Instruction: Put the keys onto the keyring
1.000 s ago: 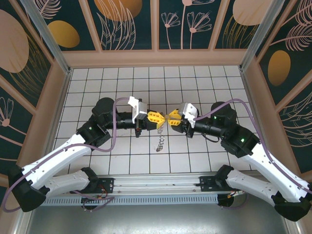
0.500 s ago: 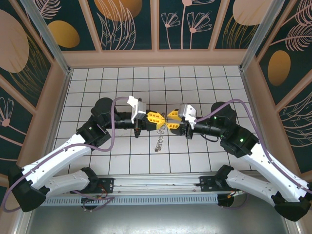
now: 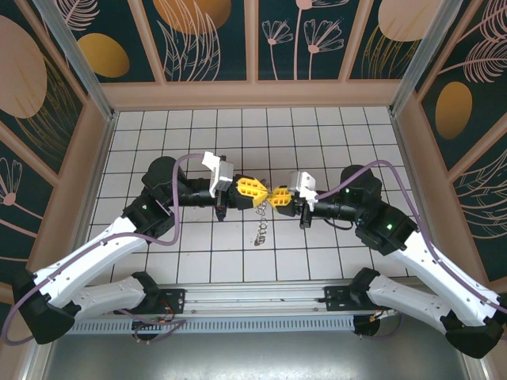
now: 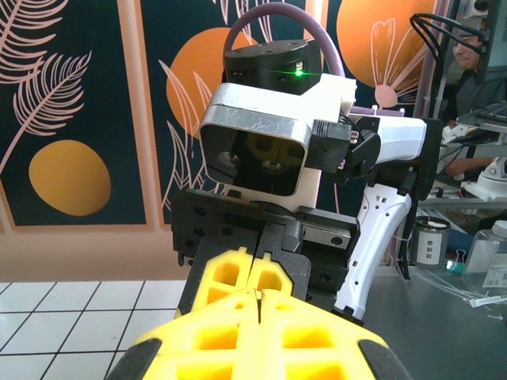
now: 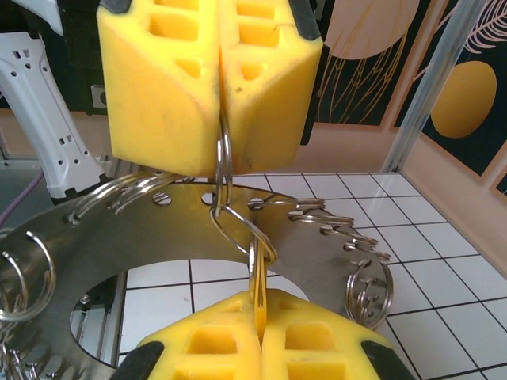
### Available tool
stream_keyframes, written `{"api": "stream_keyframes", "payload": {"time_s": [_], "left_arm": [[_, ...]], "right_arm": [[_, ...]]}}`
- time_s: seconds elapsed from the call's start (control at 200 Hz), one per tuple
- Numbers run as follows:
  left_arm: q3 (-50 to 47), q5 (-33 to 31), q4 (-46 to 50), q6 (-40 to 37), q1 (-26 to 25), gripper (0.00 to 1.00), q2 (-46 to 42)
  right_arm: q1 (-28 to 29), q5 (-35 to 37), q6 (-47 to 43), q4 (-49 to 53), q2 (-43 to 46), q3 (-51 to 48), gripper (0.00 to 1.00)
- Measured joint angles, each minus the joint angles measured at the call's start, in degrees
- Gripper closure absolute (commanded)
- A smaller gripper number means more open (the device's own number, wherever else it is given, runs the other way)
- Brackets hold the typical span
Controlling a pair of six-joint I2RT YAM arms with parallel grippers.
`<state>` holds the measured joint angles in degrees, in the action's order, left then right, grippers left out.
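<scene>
In the right wrist view my right gripper (image 5: 257,310) is shut on a thin yellow-orange key (image 5: 256,285), which is threaded into a wire loop (image 5: 238,229). That loop links to another one pinched by my left gripper (image 5: 219,158), which is shut and facing me. Behind them hangs the flat grey keyring (image 5: 150,229), its rim fringed with wire loops. From above, the left gripper (image 3: 258,192) and right gripper (image 3: 274,198) are almost tip to tip at mid-table, and the keyring (image 3: 261,226) dangles below them. In the left wrist view my shut left gripper (image 4: 257,294) is close to the right gripper's fingers (image 4: 273,277).
White tiled floor (image 3: 238,127) lies below, closed in by patterned walls (image 3: 253,39) at the back and sides. Both arms stretch in from the near edge. Beyond the right gripper, a desk with bottles (image 4: 483,253) stands outside the enclosure.
The right gripper has edged left toward the left one, and both wrists have turned a little. The keyring still hangs between them, slightly higher.
</scene>
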<state>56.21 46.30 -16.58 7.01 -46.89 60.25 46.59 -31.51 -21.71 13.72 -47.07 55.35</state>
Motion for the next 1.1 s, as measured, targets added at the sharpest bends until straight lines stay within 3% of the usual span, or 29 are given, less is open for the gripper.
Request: {"api": "stream_keyframes", "payload": {"time_s": [0.546,1.101], "left_arm": [[0.0,0.2,0.3,0.0,0.1,1.0,0.2],[0.0,0.2,1.6,-1.0,0.1,1.0,0.0]], "right_arm": [[0.0,-3.5,0.0,0.2,-4.5,1.3,1.0],[0.0,-1.3,0.2,1.7,-1.0,2.1,1.0]]}}
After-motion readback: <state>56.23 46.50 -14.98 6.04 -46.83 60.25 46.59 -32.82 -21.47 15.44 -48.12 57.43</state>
